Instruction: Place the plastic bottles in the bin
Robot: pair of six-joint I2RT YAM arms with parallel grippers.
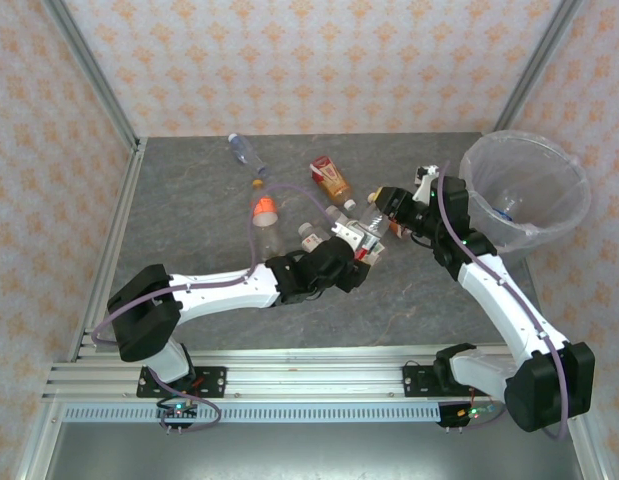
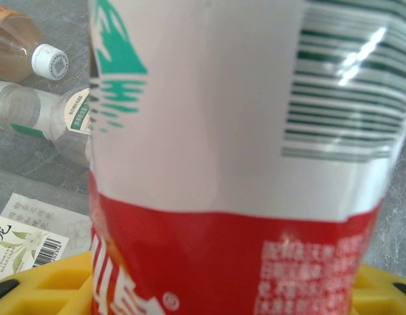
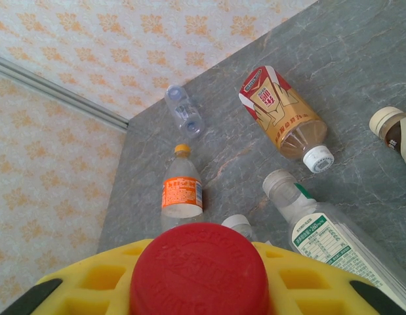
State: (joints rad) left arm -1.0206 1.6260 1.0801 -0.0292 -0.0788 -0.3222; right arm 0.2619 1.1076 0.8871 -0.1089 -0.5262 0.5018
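Your left tool (image 1: 365,242) clamps the red-and-white-labelled plastic bottle (image 2: 242,164) above the grey surface (image 1: 189,200) while your right tool (image 1: 386,203) pinches its red cap (image 3: 199,272), so pulling toward the translucent round bin (image 1: 524,232), far right, before the left releases could wrench it loose.

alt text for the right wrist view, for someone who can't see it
A red-capped bottle is clamped between the right hand's yellow fingers at the bottom. Beyond it, several plastic bottles are scattered on a grey table, among them an orange-labelled one and a tea-coloured one with a white cap, with patterned wallpaper behind.
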